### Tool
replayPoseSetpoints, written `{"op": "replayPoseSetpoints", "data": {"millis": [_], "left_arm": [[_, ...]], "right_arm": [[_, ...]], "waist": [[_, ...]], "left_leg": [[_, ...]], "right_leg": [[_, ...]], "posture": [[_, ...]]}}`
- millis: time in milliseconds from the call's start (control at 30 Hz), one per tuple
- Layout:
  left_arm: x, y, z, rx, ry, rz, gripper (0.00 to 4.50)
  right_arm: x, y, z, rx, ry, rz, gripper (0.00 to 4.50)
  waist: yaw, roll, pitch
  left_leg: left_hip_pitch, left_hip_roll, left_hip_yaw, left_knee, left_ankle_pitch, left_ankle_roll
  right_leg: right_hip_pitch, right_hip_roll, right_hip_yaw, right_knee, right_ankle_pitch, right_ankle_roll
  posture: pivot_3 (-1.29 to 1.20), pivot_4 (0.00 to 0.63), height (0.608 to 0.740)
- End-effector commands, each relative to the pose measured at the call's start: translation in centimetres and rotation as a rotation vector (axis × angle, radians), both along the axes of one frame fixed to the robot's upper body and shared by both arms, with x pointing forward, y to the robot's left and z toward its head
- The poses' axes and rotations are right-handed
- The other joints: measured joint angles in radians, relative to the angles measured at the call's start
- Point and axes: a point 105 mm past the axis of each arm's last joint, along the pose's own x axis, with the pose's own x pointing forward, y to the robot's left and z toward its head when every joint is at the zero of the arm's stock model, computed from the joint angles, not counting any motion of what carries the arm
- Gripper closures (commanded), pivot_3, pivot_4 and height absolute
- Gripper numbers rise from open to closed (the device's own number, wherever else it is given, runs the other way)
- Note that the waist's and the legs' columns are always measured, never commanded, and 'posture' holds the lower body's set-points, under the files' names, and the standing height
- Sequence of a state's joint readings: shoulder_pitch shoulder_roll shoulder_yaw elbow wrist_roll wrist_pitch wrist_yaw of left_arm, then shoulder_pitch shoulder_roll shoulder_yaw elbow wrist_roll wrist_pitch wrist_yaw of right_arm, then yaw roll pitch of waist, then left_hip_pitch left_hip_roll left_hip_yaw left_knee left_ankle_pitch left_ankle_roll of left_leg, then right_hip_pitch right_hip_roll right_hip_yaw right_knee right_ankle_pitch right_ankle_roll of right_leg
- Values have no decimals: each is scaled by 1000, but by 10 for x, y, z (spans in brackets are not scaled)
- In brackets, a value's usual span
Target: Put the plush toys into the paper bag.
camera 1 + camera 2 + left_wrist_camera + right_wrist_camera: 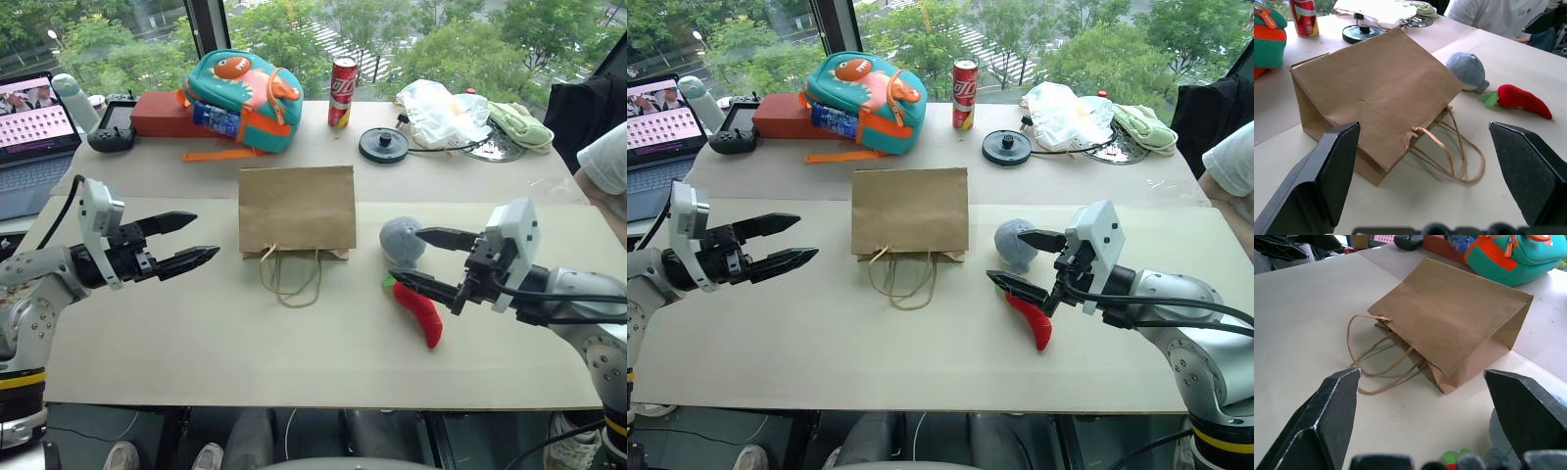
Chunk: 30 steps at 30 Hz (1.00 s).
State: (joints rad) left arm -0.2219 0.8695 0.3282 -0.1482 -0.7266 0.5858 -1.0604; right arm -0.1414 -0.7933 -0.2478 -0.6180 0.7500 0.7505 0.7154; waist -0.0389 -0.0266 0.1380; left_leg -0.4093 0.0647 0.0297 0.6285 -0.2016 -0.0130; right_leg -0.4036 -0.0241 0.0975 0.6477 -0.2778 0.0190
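- Paper bag (297, 210) lies flat at frame centre, handles toward the bottom edge.
- Chili (419, 308) slants, stem upper left, below the ball (401, 240).
- Left fingers (186, 242) and right fingers (423, 257) spread open, empty.

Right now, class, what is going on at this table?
A two-armed robot faces a brown paper bag lying flat on the table, handles toward the robot. Both plush toys, a grey-blue ball and a red chili pepper, lie beside the bag, not yet inside. The left gripper and right gripper hover with fingers open, holding nothing; the right is nearest the toys.
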Motion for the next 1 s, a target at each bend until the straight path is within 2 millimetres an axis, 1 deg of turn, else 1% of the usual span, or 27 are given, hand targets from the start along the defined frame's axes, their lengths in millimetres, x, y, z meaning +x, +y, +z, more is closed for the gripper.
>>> {"op": "replayPoseSetpoints", "data": {"millis": [33,100,167,267,333,433,467,500,533,567,633,700,767,833,900,1000], "left_arm": [[-1,1,10,21,-34,-14,0],[-1,2,13,28,-39,-20,0],[1,5,10,63,-46,-17,0],[8,12,-6,210,-79,-12,0],[13,12,-16,317,-126,-36,0],[22,9,-22,424,-226,-69,0],[27,5,-22,461,-278,-82,0],[37,-10,-26,533,-402,-118,0],[42,-22,-28,579,-492,-154,0],[48,-33,-30,605,-570,-171,0],[54,-47,-33,606,-654,-203,0],[54,-57,-40,622,-710,-257,0],[56,-61,-52,677,-734,-303,0],[59,-64,-61,704,-763,-331,0],[65,-73,-56,660,-814,-311,0],[67,-85,-50,577,-843,-313,0]], "right_arm": [[-2,3,10,3,-59,16,29],[-4,6,9,3,-53,24,29],[-5,8,9,8,-52,31,29],[-6,10,11,12,-55,37,29],[-7,11,13,17,-58,45,29],[-8,11,13,15,-57,45,29],[-8,11,12,13,-55,45,29],[-8,12,12,10,-56,42,29],[-7,12,12,9,-56,41,29],[-6,11,12,5,-59,31,29],[-7,13,14,7,-66,31,29],[-10,14,15,3,-70,41,29],[-12,14,15,-5,-72,37,29],[-13,16,16,-1,-79,33,29],[-15,17,18,4,-83,31,29],[-17,16,17,4,-79,17,29]], "waist": [[0,0,0],[0,0,0],[0,0,0],[0,0,0],[2,0,0],[6,0,0],[9,0,0],[12,0,0],[20,0,0],[32,0,0],[38,0,0],[39,0,0],[33,0,0],[29,0,-1],[29,0,0],[30,0,0]], "left_leg": [[0,0,0,0,0,0],[0,0,0,0,0,0],[0,0,0,0,0,0],[0,0,0,0,0,0],[1,0,0,0,0,0],[0,0,0,0,0,0],[0,0,0,1,0,0],[-1,0,0,1,0,0],[-1,0,0,1,0,0],[-1,-1,0,2,0,0],[-1,-1,0,4,0,0],[-3,-1,0,4,0,0],[-5,-1,0,5,-1,1],[-5,-1,0,5,-1,2],[-5,-1,0,5,-1,2],[-5,-1,0,7,-1,2]], "right_leg": [[0,0,0,0,0,0],[0,0,0,0,0,0],[0,0,0,0,0,0],[0,0,0,0,0,0],[0,0,0,0,0,0],[0,0,0,0,0,0],[0,0,0,0,0,0],[0,0,0,0,0,0],[0,0,0,0,0,0],[1,0,0,0,0,0],[1,0,0,0,0,0],[1,-1,1,0,1,1],[-1,0,1,0,1,1],[-1,0,1,0,1,1],[0,0,0,0,1,1],[0,0,0,1,1,2]], "posture": [[0,150,733],[0,150,733],[0,150,733],[0,150,733],[0,150,733],[0,150,733],[0,150,733],[0,150,733],[0,150,733],[0,150,733],[0,150,733],[0,150,733],[0,150,733],[0,150,733],[0,150,733],[0,150,733]]}}
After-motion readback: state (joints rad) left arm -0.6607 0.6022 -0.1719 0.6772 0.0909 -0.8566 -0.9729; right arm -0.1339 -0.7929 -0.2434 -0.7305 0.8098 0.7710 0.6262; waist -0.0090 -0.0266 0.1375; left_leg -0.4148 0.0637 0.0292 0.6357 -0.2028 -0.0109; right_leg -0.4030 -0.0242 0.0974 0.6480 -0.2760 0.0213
